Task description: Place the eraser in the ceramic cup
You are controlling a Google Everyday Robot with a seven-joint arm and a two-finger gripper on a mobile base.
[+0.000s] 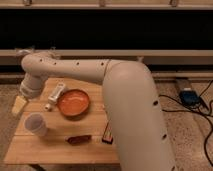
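Note:
The eraser (107, 134) is a small dark block with reddish marks. It lies on the wooden table (55, 150) near the front right, partly hidden by my arm. The ceramic cup (36, 123) is plain white and stands upright at the table's left front. My arm reaches from the lower right across the table's back to the far left. My gripper (20, 104) hangs at the table's left edge, behind and left of the cup and far from the eraser.
An orange bowl (73, 102) sits mid-table. A flat white block (57, 91) lies behind it to the left, with a small white piece (48, 106) beside it. A reddish-brown elongated object (79, 139) lies at the front. Cables and a blue box (189, 96) are on the floor at right.

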